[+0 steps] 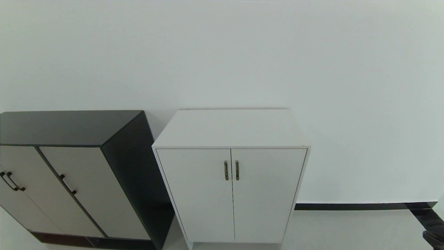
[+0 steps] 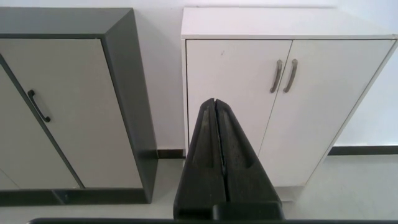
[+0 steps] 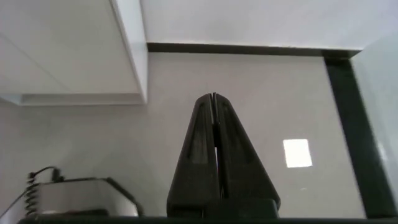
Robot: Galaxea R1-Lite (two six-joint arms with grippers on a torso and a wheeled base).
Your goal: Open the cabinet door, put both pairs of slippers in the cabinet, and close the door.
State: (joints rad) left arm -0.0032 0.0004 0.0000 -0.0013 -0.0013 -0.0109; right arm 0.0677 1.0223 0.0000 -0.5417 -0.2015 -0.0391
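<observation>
The white cabinet [image 1: 197,194] stands against the wall with both doors shut, its two slim metal handles [image 1: 226,170] side by side at the middle seam. In the left wrist view my left gripper [image 2: 215,102] is shut and empty, held some way in front of the cabinet's [image 2: 236,74] left door, short of the handles [image 2: 275,76]. My right gripper [image 3: 214,98] is also shut and empty. It hangs over bare floor well to the right of the white cabinet [image 3: 68,56].
A black cabinet with beige doors [image 1: 128,163] stands close on the left of the white one, also in the left wrist view [image 2: 124,81]. A black baseboard [image 1: 347,206] runs along the wall on the right. Open grey floor [image 3: 280,93] lies to the right.
</observation>
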